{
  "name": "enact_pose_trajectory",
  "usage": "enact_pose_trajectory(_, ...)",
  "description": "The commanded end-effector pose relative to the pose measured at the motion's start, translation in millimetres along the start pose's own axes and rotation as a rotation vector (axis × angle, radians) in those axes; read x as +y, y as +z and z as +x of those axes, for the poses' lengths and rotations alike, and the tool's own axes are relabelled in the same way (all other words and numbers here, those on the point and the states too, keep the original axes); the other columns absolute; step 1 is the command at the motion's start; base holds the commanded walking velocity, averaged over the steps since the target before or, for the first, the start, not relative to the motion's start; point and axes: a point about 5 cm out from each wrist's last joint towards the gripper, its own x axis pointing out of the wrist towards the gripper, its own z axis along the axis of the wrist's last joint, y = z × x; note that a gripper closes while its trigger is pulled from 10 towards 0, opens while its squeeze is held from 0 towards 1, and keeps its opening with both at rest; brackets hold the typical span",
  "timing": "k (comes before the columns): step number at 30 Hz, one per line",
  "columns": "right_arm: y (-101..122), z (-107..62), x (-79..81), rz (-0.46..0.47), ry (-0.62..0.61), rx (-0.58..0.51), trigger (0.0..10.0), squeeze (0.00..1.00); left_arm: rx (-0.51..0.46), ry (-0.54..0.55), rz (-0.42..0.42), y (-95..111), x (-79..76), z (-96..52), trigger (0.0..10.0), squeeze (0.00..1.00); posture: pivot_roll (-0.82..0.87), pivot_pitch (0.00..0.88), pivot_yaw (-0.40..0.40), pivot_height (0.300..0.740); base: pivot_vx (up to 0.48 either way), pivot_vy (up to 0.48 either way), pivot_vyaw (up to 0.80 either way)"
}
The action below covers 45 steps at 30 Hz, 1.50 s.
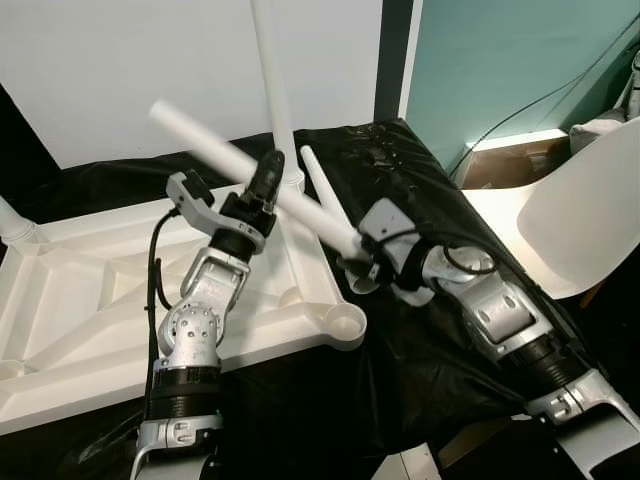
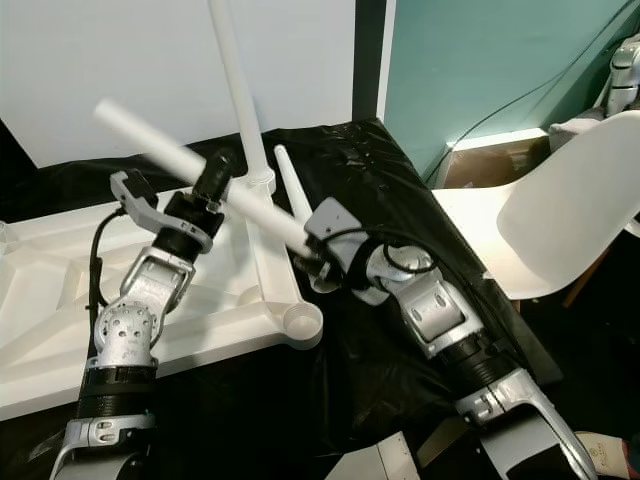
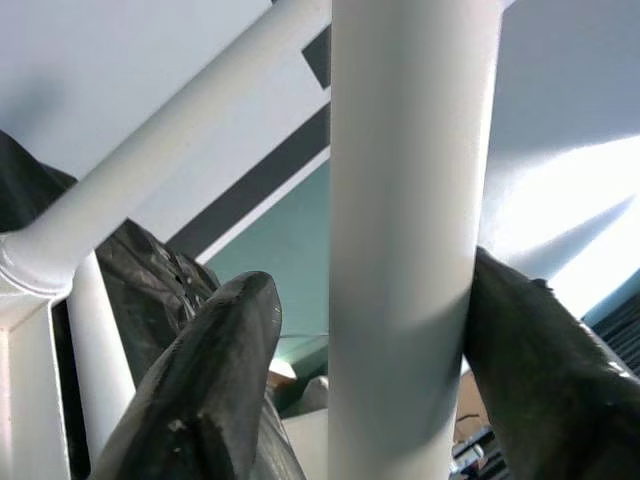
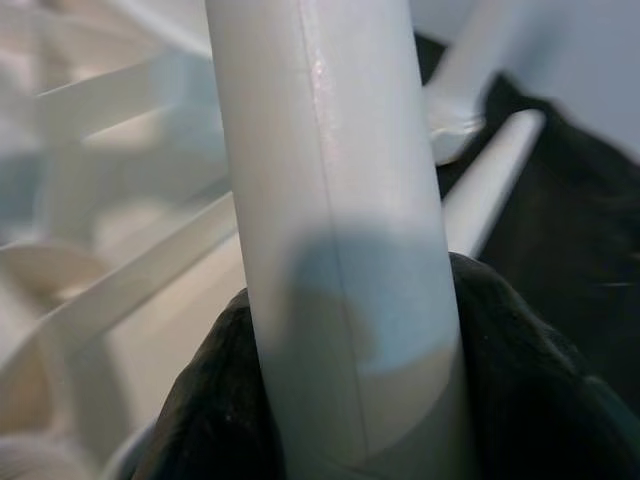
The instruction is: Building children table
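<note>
**Leg held by right gripper only, left one open around it, low end just beside the empty corner socket**

- Tabletop (image 1: 90, 290) lies upside down on the black sheet (image 1: 420, 370). One leg is already upright in the far corner socket (image 1: 272, 90).
- Loose leg (image 1: 215, 150) runs diagonally: high end up and to the robot's left, low end down toward the right gripper.
- Left gripper (image 1: 266, 178) is open around it at mid-length. In the left wrist view the two fingers (image 3: 210, 390) sit on either side of the tube; one side touches, the other stands clearly off, so not clamped.
- Right gripper (image 1: 362, 250) holds the low end. In the right wrist view the dark pads (image 4: 500, 390) wrap the tube on both sides: closed on it.
- Key relation: the empty near corner socket (image 1: 342, 323) sits just below and slightly to the robot's left of the leg's low end. The right gripper is the nearer one. My read: the leg needs tipping toward upright and the low end has to come down into that socket, with the left gripper steering the upper part.
- A second loose leg (image 1: 322, 190) lies on the sheet just behind the right gripper, pointing away from the robot.
- Hard to see: the leg's very tip is hidden by the right gripper, so end type and exact alignment to the socket are unknown. The upright leg's top is cut off. White chair (image 1: 580, 220) at right, partly cropped.
</note>
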Motion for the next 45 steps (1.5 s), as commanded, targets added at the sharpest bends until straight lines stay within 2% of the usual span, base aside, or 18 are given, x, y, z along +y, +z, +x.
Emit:
enact_pose_trajectory(1, 7, 1.2, -9.7, -0.022, -0.100, -0.015, 0.0, 0.00, -0.008, -0.225, 0.052, 3, -11.0, 3.3, 10.0, 1.00, -0.09, 0.000, 0.041, 0.740, 0.000, 0.000, 0.00)
enact_pose_trajectory(2, 7, 1.2, -9.7, -0.022, -0.100, -0.015, 0.0, 0.00, -0.008, -0.225, 0.052, 3, -11.0, 3.3, 10.0, 1.00, -0.09, 0.000, 0.041, 0.740, 0.000, 0.000, 0.00)
enact_pose_trajectory(3, 10, 4.1, -14.2, -0.116, -0.241, -0.021, 0.0, 0.00, -0.006, -0.161, 0.113, 2, -7.9, 8.4, 10.0, 0.00, -0.09, 0.000, 0.041, 0.740, 0.000, 0.000, 0.00)
enact_pose_trajectory(4, 13, 6.9, -14.8, -0.184, -0.358, -0.040, 0.0, 0.00, -0.015, -0.111, 0.157, 3, -6.7, 12.9, 10.0, 0.00, -0.09, 0.000, 0.042, 0.740, 0.000, 0.000, 0.00)
enact_pose_trajectory(10, 14, 9.1, -12.6, -0.232, -0.440, -0.063, 0.0, 0.00, -0.025, -0.085, 0.179, 5, -7.0, 16.1, 10.0, 0.00, -0.09, 0.000, 0.042, 0.740, 0.000, 0.000, 0.00)
enact_pose_trajectory(13, 8, 10.1, -1.6, -0.294, -0.599, -0.118, 0.8, 0.00, -0.051, -0.083, 0.183, 12, -12.3, 20.0, 10.0, 0.00, -0.07, 0.000, 0.041, 0.740, 0.000, 0.000, 0.00)
enact_pose_trajectory(14, 6, 9.4, 5.0, -0.340, -0.656, -0.145, 1.4, 0.00, -0.048, -0.083, 0.192, 13, -13.2, 19.3, 10.0, 0.00, -0.07, 0.000, 0.040, 0.740, 0.000, 0.000, 0.00)
enact_pose_trajectory(15, 7, 10.0, 11.3, -0.403, -0.683, -0.176, 3.6, 0.00, -0.044, -0.079, 0.204, 13, -12.6, 17.5, 10.0, 0.00, -0.07, 0.000, 0.040, 0.740, 0.000, 0.000, 0.00)
enact_pose_trajectory(16, 7, 10.0, 11.3, -0.403, -0.683, -0.176, 3.6, 0.00, -0.044, -0.079, 0.204, 13, -12.6, 17.5, 10.0, 0.00, -0.07, 0.000, 0.040, 0.740, 0.000, 0.000, 0.00)
enact_pose_trajectory(18, 12, 9.9, 17.0, -0.503, -0.703, -0.230, 6.3, 0.00, -0.039, -0.068, 0.211, 12, -10.5, 14.5, 10.0, 0.00, -0.06, 0.000, 0.038, 0.740, 0.000, 0.000, 0.00)
enact_pose_trajectory(19, 12, 9.9, 17.0, -0.503, -0.703, -0.230, 6.3, 0.00, -0.039, -0.068, 0.211, 12, -10.5, 14.5, 10.0, 0.00, -0.06, 0.000, 0.038, 0.740, 0.000, 0.000, 0.00)
enact_pose_trajectory(21, 14, 12.7, 20.2, -0.572, -0.706, -0.244, 9.4, 0.00, -0.048, -0.064, 0.212, 11, -10.1, 13.9, 10.0, 0.00, -0.06, 0.000, 0.034, 0.740, 0.000, 0.000, 0.00)
enact_pose_trajectory(31, 3, 20.6, 22.5, -0.585, -0.685, -0.202, 10.0, 0.00, -0.068, -0.093, 0.227, 13, -13.9, 13.6, 10.0, 0.00, -0.05, 0.000, 0.027, 0.740, 0.000, 0.000, 0.00)
enact_pose_trajectory(32, 3, 22.7, 23.9, -0.604, -0.679, -0.208, 10.0, 0.00, -0.064, -0.114, 0.230, 13, -15.4, 12.9, 10.0, 0.51, -0.05, 0.000, 0.027, 0.740, 0.000, 0.000, 0.00)
enact_pose_trajectory(34, 1, 25.4, 26.1, -0.611, -0.671, -0.212, 10.0, 0.00, -0.057, -0.153, 0.218, 11, -18.3, 12.1, 10.0, 1.00, -0.06, 0.000, 0.029, 0.740, 0.000, 0.000, 0.00)
enact_pose_trajectory(40, -4, 27.3, 26.2, -0.610, -0.675, -0.192, 10.0, 0.00, -0.054, -0.176, 0.238, 7, -22.8, 14.7, 10.0, 0.95, -0.06, 0.000, 0.042, 0.740, 0.000, 0.000, 0.00)
enact_pose_trajectory(41, -8, 27.4, 24.0, -0.592, -0.682, -0.171, 10.0, 0.00, -0.062, -0.179, 0.245, 7, -22.9, 14.9, 10.0, 0.00, -0.06, 0.000, 0.043, 0.740, 0.000, 0.000, 0.00)
enact_pose_trajectory(45, -12, 27.2, 18.7, -0.559, -0.700, -0.140, 10.0, 0.00, -0.084, -0.190, 0.264, 9, -22.5, 13.5, 10.0, 0.00, -0.06, 0.000, 0.045, 0.740, 0.000, 0.000, 0.00)
